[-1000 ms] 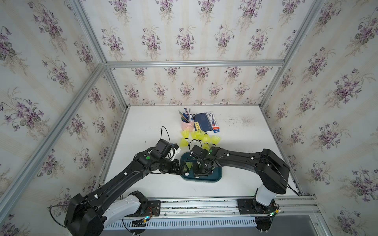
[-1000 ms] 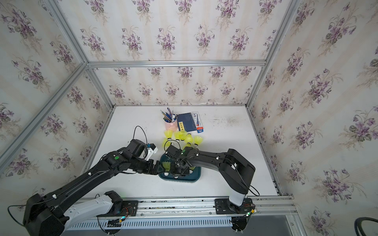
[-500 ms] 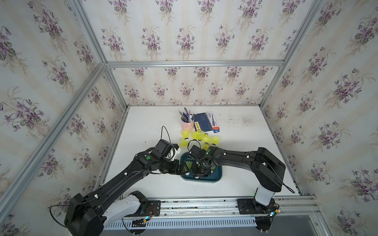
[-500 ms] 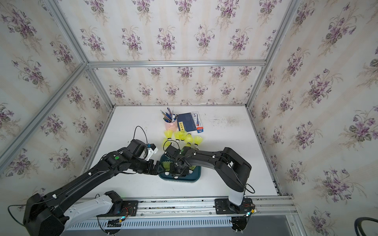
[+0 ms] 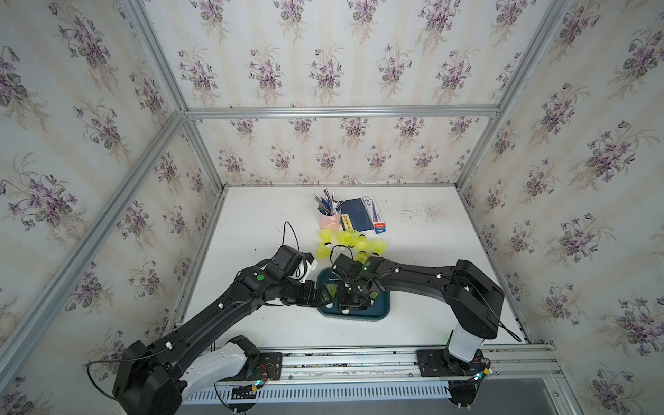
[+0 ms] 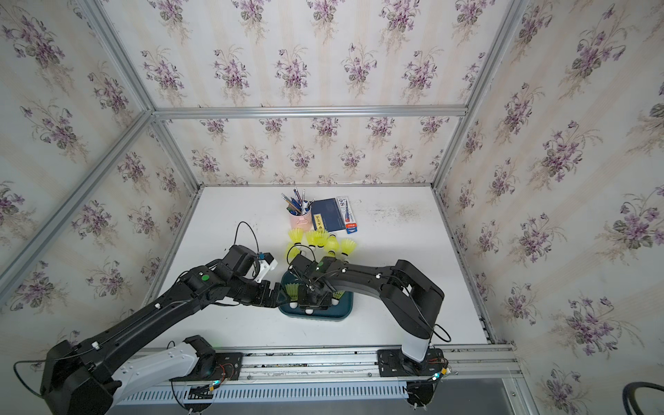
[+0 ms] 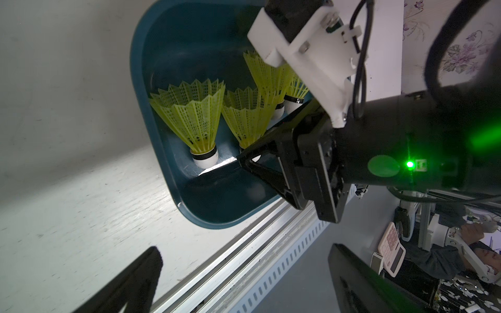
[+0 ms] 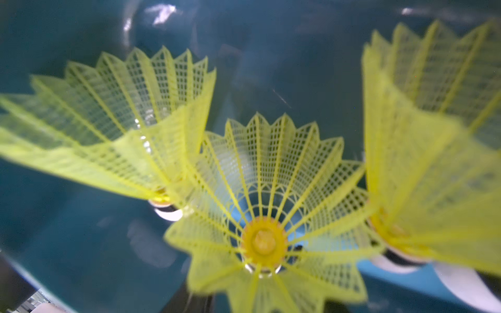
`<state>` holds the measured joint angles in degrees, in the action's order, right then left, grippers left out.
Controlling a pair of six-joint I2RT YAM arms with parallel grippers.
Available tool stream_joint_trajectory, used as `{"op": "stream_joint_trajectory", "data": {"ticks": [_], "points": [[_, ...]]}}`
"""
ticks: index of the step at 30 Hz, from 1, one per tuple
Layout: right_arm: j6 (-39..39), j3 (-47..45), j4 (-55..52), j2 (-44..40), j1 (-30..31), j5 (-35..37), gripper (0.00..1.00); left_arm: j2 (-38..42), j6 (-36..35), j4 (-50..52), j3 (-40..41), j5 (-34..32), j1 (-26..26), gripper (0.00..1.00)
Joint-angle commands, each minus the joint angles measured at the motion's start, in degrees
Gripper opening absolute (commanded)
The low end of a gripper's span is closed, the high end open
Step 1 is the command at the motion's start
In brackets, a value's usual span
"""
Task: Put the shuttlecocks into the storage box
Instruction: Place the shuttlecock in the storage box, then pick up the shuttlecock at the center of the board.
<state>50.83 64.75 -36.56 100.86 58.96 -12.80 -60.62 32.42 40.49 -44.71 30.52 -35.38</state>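
The storage box (image 5: 381, 314) (image 6: 341, 316) is a dark teal tray at the table's front middle. Several yellow-green shuttlecocks lie in it, tips toward the front. My right gripper (image 5: 350, 301) (image 6: 312, 301) reaches down into the box. Its black fingers (image 7: 260, 168) stand apart on either side of one shuttlecock (image 8: 264, 206), whose skirt hides most of them. My left gripper (image 5: 315, 297) (image 7: 244, 252) hangs wide open and empty by the box's left end. Several more shuttlecocks (image 5: 352, 239) (image 6: 319, 239) lie on the table behind the box.
A pink pen cup (image 5: 330, 220) and a dark blue booklet with a small packet (image 5: 357, 215) stand behind the loose shuttlecocks. Metal rails (image 5: 359, 359) run along the table's front edge. Papered walls close in the left, right and back.
My right gripper's jaws have spread apart around the shuttlecock inside the box. My left arm has stayed where it was.
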Motion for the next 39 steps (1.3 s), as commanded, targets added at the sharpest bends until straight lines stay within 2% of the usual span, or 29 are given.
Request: {"op": "stream_joint_trajectory", "data": {"ticks": [1, 9, 16, 23, 28, 32, 35, 37, 39], "points": [[0.2, 0.7, -1.9, -1.0, 0.0, 1.2, 0.5, 0.2, 0.1, -0.1, -0.5, -0.4, 0.0, 1.0], [0.9, 2.8, -5.5, -4.6, 0.1, 2.2, 0.59, 1.2, 0.9, 1.4, -2.6, -1.7, -0.1, 1.0], [0.3, 8.1, -10.7, -7.5, -0.6, 4.3, 0.61, 0.5, 2.5, 4.4, -7.8, -4.7, 0.0, 1.0], [-3.4, 16.1, -14.4, -8.5, -6.9, 7.2, 0.62, -5.9, 5.2, 8.2, -16.7, -8.5, 1.0, 1.0], [-6.5, 19.4, -14.2, -8.3, -13.2, 7.7, 0.65, -11.2, 10.7, 8.7, -21.4, -9.4, 2.4, 1.0], [-9.0, 19.4, -10.9, -7.5, -17.8, 4.4, 0.73, -15.8, 16.9, 9.7, -25.0, -9.7, 3.3, 1.0], [-11.2, 19.6, -9.4, -6.3, -20.7, 1.9, 0.84, -19.9, 21.6, 9.9, -27.7, -12.2, 3.6, 1.0], [-12.6, 19.5, -8.8, -5.2, -22.6, -0.2, 0.98, -23.6, 24.6, 10.1, -29.0, -13.0, 3.6, 1.0], [-14.2, 19.4, -8.2, -4.5, -23.8, -1.1, 1.0, -26.0, 27.3, 9.7, -30.0, -13.8, 3.7, 1.0]]}}
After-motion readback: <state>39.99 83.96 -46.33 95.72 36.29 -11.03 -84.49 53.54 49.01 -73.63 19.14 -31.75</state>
